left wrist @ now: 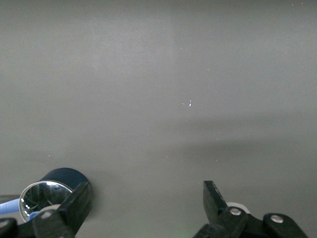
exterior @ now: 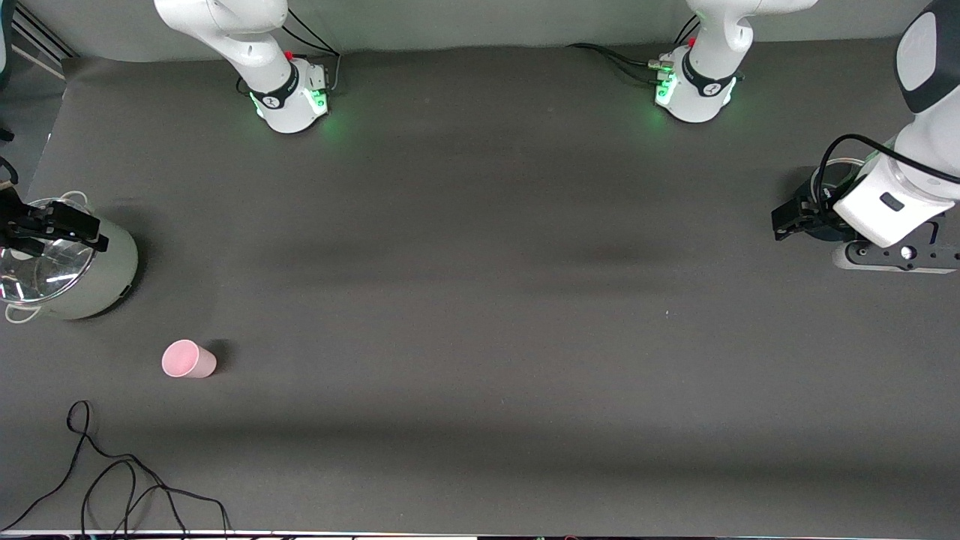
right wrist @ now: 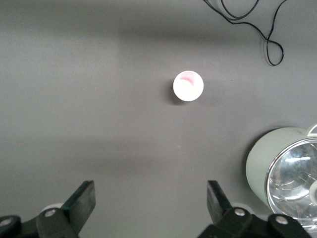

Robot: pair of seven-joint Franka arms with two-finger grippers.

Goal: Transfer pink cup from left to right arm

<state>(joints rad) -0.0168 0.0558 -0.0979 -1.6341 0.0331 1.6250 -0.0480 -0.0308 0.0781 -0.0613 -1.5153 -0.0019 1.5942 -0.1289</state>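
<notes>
Loose black cable (exterior: 68,421) lies lowest in the front view, at the right arm's end; just above it the pink cup (exterior: 189,359) stands upright, nearer the camera than the grey-green pot (exterior: 97,277) under the right gripper (exterior: 99,232). At the frame's other edge sits the left gripper (exterior: 780,225), well apart from the cup, so its long reach risks meeting the right arm. In the left wrist view the left gripper (left wrist: 146,196) gapes wide over bare table. In the right wrist view the right gripper (right wrist: 151,193) is equally spread; the light cup (right wrist: 188,86) could tip if nudged.

Grey-green lidded pot (exterior: 82,274), black cable (exterior: 112,480), perhaps a dark pot (left wrist: 52,191).
</notes>
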